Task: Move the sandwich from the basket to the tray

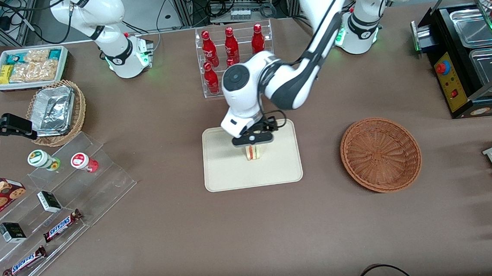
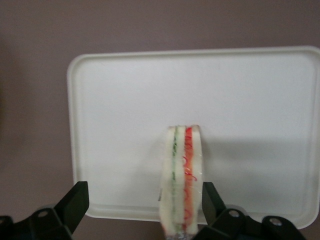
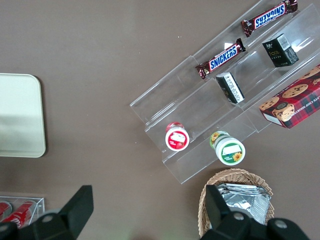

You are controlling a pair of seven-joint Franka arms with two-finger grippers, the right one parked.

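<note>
Release step: end effector (image 1: 253, 145) over the tray (image 1: 222, 174), fingers spread apart — one beside the sandwich (image 2: 182, 180), other well clear. Sandwich stands on edge on tray; basket (image 1: 380, 154) empty. Next: lift straight up w/o tipping it.

A brown cloth-covered bench (image 1: 183, 229) fills the scene under even overhead light. Along its rear edge stand metal racks and tangled black cables (image 1: 219, 1), and 1 more cable (image 1: 383, 271) curls at the front edge.
</note>
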